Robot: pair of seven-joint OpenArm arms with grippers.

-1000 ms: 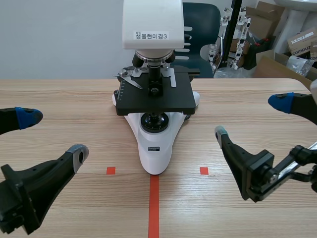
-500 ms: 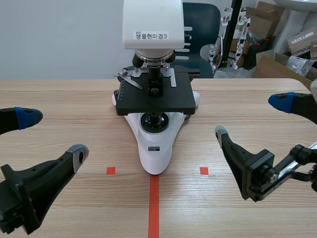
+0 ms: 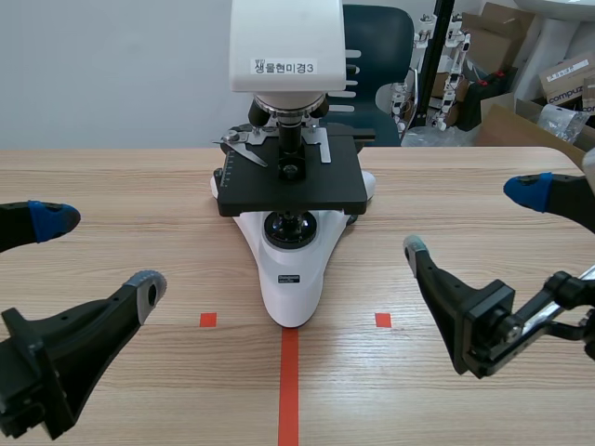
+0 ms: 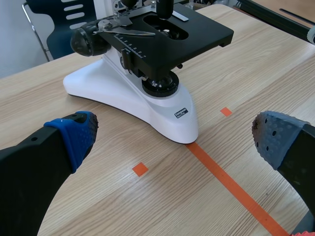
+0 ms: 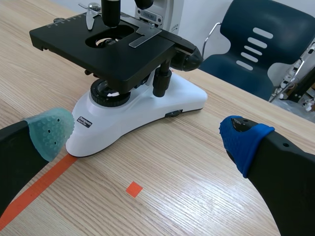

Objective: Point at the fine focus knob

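Surroundings: I noted a dark blue chair [image 3: 376,42] and cardboard boxes [image 3: 530,111] beyond the desk's [image 3: 121,186] far edge. Orange-red tape marks lay near the desk's near edge.
Microscope: the white microscope [image 3: 293,269] stood midway between the desk's left and right edges. Its rear was toward the far edge, and the narrow nose of its base met the end of the centre tape line.
Obstruction: the black stage [image 3: 293,186] overhung the body. In the scene view I could barely make out the knobs behind it.
Task item: the fine focus knob [image 4: 79,42] was a black knob low on the microscope's rear, under the back of the stage. One showed on each side in the wrist views. I could not clearly separate the fine cap from the coarse ring.
Orientation: the knob's axis ran level, parallel to the desk's near edge, with its ends facing the left and right edges.
Left arm: I observed the left gripper [image 3: 100,253] low over the near left corner, well apart from the microscope. Its fingers were spread wide and held nothing.
Right arm: the right gripper [image 3: 469,220] hung low over the near right corner, also well apart. Its fingers were likewise spread and held nothing.
Pose: each gripper aimed toward the far edge, blue pad outermost.
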